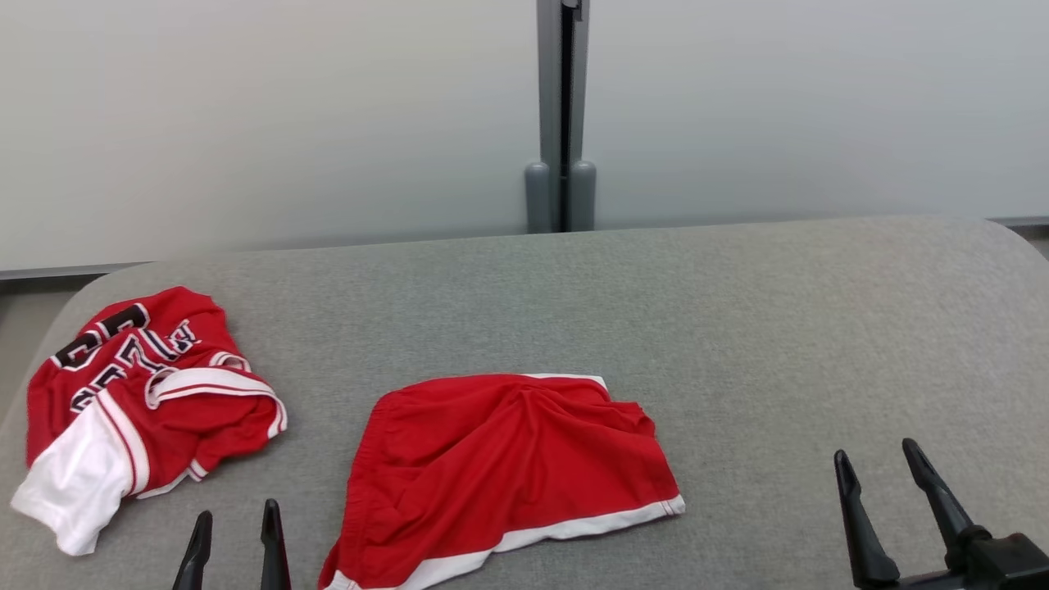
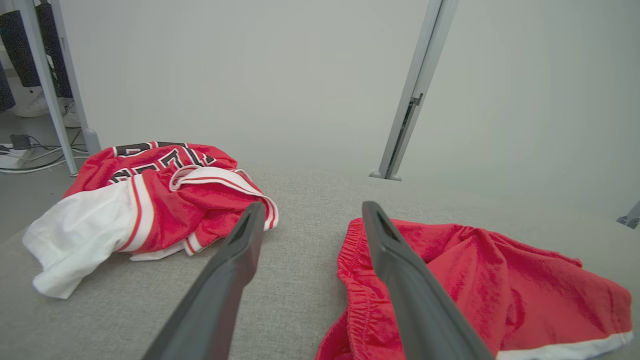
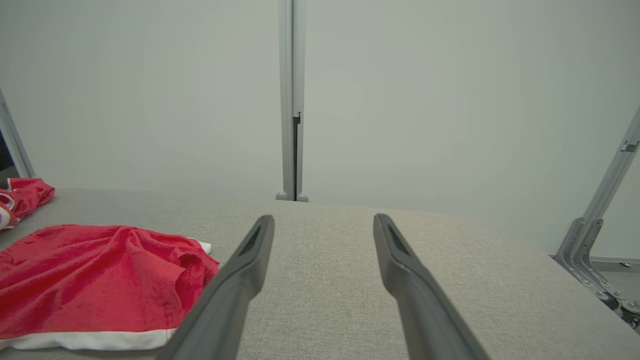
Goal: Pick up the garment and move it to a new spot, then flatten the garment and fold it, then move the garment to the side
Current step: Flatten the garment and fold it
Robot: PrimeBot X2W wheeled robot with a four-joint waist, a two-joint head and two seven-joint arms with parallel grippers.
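Head view: red shorts point(image 1: 508, 467) lie rumpled on the grey tabletop point(image 1: 737, 328), long axis left to right, just right of the left gripper point(image 1: 238, 512) and well left of the right gripper point(image 1: 875, 451). Left wrist view: jaws apart and empty, elastic waistband close beside them. Right wrist view: jaws apart and empty, shorts off to the left. The left arm looks nearer.

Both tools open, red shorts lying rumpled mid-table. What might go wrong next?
1. The red shorts are bunched along their far edge; a pinch there may catch one layer only, so flattening could fail.
2. The jersey lies close beside the left tool; a stray sweep while flattening might drag it along.
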